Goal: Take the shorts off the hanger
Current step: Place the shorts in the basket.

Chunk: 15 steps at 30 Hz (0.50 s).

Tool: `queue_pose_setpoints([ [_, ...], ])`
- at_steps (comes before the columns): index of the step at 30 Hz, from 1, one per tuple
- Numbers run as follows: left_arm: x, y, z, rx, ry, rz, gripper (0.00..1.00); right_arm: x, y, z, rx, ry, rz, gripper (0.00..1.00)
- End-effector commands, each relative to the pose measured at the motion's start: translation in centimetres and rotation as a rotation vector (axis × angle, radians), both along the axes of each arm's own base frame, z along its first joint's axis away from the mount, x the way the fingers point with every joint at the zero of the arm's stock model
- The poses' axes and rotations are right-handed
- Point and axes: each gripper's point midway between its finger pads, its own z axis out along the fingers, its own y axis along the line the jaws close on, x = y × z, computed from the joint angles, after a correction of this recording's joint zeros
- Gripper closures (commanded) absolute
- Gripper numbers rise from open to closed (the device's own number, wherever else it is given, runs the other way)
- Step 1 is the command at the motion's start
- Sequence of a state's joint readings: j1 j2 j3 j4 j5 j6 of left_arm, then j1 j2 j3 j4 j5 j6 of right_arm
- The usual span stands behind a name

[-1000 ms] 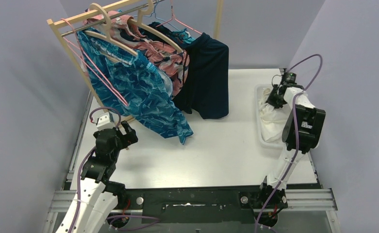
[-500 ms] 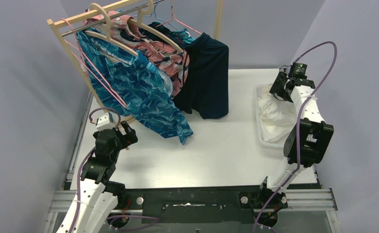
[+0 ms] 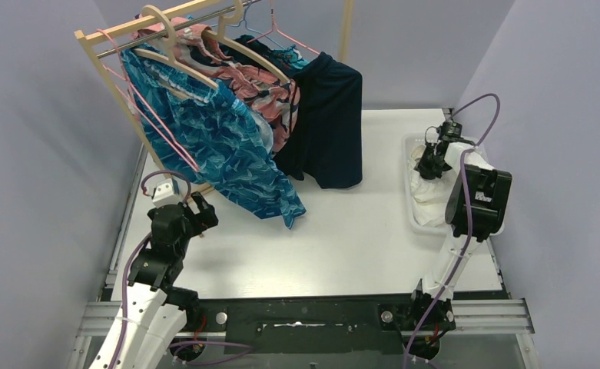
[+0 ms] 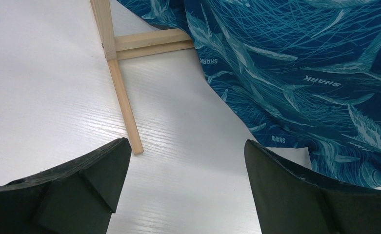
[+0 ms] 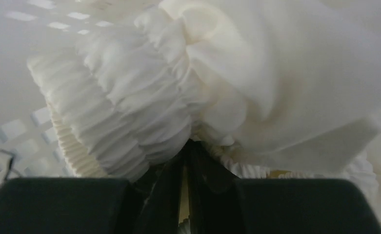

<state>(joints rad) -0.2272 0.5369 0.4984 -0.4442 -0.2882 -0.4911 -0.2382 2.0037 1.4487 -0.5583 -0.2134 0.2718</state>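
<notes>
1. r gripper (image 3: 432, 163) is down in the white lattice basket (image 3: 413, 221) at far right of the table (image 3: 343, 231); fingers pinched together on the gathered waistband of the white shorts (image 5: 144, 112).
2. white shorts lie bunched in the basket, off the rack.
3. l gripper (image 4: 186, 161): fingers wide apart, holding nothing, low over the table at near left, just beside the foot of the wooden rack (image 4: 122, 102).
4. shark-print shorts (image 3: 227, 146) hang from a wooden hanger (image 3: 175, 68) at the rack's left end, hem low by the l gripper.
5. floral shorts (image 3: 273, 96) & navy shorts (image 3: 331, 127) hang further right on the rail.
</notes>
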Motion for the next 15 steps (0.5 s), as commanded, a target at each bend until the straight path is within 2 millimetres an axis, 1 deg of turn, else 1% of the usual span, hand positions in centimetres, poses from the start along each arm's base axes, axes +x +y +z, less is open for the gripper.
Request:
queue_pose_setpoints([
  [1,0.7,0.1,1.4,-0.017,-0.058,0.018,0.12,-0.5,1.1,0.0,-0.011,0.008,0.019,0.84],
  [3,0.7,0.1,1.4,-0.016,-0.057,0.020,0.12,-0.1,0.6,2.3,-0.037,-0.085,-0.016,0.73],
  [5,0.7,0.2,1.4,-0.016,-0.058,0.021,0.12,0.1,0.2,5.9,-0.062,-0.191,-0.042,0.57],
  [6,0.7,0.2,1.4,-0.016,-0.057,0.022,0.12,0.1,-0.1,7.4,-0.080,-0.229,-0.056,0.52],
  [9,0.7,0.1,1.3,-0.015,-0.055,0.018,0.12,0.1,-1.3,11.7,-0.134,-0.320,-0.098,0.49],
  [11,0.8,0.1,1.3,-0.015,-0.052,0.017,0.12,0.2,-1.9,14.0,-0.165,-0.377,-0.122,0.48],
  [13,0.8,0.0,1.3,-0.015,-0.051,0.013,0.12,0.6,-2.3,15.5,-0.180,-0.421,-0.132,0.48],
  [15,0.8,0.1,1.2,-0.014,-0.051,0.016,0.12,1.3,-2.2,16.1,-0.171,-0.438,-0.125,0.48],
])
